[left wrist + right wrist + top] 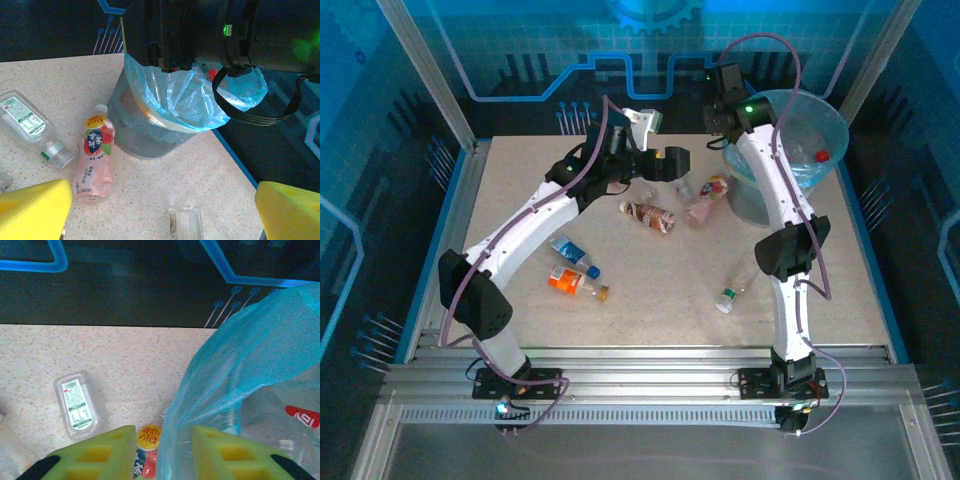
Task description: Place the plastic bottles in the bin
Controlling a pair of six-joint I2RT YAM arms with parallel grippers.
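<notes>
Not even half done I'd say: round grey mesh bin (798, 165) with light-blue bag at 1 o'clock holds some clear plastic bottles (822, 155), about 6 lie on the speckled counter (650, 320) from 9 to 4 o'clock, left fingers (30, 210) and right fingers (100, 452) spread, empty.

Speckled beige tabletop (660, 280) inside blue circuit-patterned walls (520, 50), aluminium-framed

bin (836, 140): table (670, 300) far right | bottles (650, 215): on table, left of bin
</notes>
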